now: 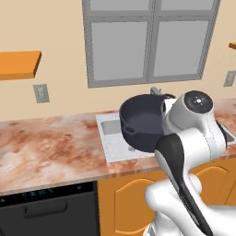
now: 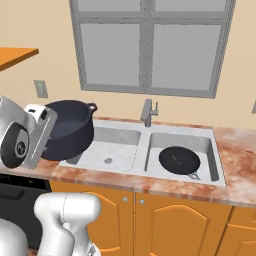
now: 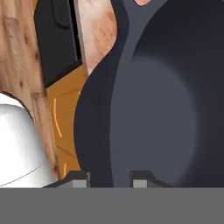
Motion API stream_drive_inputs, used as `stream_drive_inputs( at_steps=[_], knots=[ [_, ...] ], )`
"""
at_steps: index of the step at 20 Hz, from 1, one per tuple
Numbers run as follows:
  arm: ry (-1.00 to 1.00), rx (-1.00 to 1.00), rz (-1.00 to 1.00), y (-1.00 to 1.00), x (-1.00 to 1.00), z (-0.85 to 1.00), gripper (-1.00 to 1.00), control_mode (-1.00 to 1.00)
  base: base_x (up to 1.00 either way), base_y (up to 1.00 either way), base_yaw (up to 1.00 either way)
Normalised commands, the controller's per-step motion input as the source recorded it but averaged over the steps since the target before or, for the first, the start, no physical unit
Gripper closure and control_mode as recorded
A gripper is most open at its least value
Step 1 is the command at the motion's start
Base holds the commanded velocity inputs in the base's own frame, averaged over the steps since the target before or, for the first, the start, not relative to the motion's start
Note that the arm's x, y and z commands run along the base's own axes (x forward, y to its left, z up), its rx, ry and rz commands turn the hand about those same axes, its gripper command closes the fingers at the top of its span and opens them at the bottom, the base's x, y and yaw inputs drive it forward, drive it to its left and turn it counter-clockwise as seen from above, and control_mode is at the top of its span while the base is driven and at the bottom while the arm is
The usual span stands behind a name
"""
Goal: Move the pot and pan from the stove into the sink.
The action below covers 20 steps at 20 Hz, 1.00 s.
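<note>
Pincer (image 3: 109, 177) pinches the rim of the pot (image 2: 67, 127), held tilted above the left basin of the sink (image 2: 120, 135). Pan (image 2: 179, 159) lies in the right basin. Advice: level the pot, lower it centred, release low.

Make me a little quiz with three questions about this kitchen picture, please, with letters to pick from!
1. Where is the pan?
A. on the floor
B. in the sink's right basin
C. on the shelf

2. How many basins does the sink have?
A. one
B. two
C. four

3. What is happening with the pot?
A. held up, tilted, by the robot's fingers
B. lying upside down in a basin
C. standing on the window sill

Answers:
1 B, the black pan lies flat in the right basin.
2 B, a divider splits it in two.
3 A, the fingers pinch its rim, and it hangs over the sink's left edge.
</note>
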Motion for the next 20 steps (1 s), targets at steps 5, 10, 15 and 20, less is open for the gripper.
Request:
stream_drive_inputs(
  at_steps=[5, 10, 15, 20],
  knots=[
    [-0.02, 0.0, 0.01, -0.08, 0.56, -0.23, 1.0, -1.0, 0.0, 0.0, 0.0],
    [-0.02, 0.0, 0.01, -0.03, 0.66, -0.31, 1.0, -1.0, 0.0, 0.0, 0.0],
    [-0.02, 0.0, 0.01, 0.0, 0.69, -0.39, 1.0, -1.0, 0.0, 0.0, 0.0],
    [-0.02, 0.0, 0.0, 0.0, 0.71, -0.37, 1.0, -1.0, 0.0, 0.0, 0.0]
  ],
)
